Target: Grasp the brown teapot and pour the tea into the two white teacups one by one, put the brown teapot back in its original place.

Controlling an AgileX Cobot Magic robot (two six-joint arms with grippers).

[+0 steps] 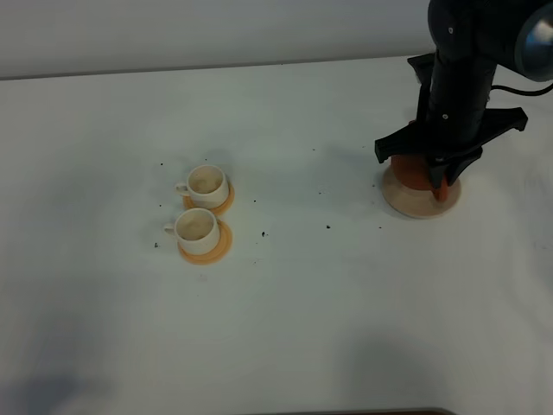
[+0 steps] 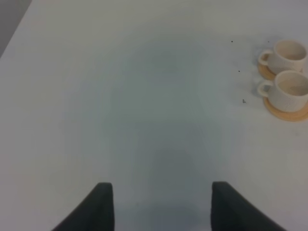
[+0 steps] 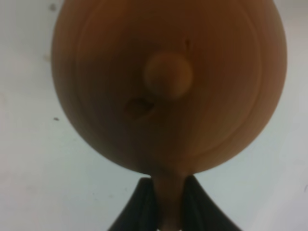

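Right arm (image 1: 458, 78) glossy black (grey joint cap (image 1: 536, 43)); black cable (image 1: 521, 89); left tool (image 2: 161, 188) dark.

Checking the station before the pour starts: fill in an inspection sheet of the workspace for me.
Surface: white table, no spill seen.
Job's things: brown teapot held just above the beige coaster; two white cups side by side, each on an orange coaster, no dark liquid seen in them.
Clutter: small dark specks between cups and teapot.
Hands: right hand shut on the teapot's handle; left hand open, holding nothing, above bare table.
Cables: one dark cable beside the right arm.
Surroundings: pale wall behind the table; nothing else seen.
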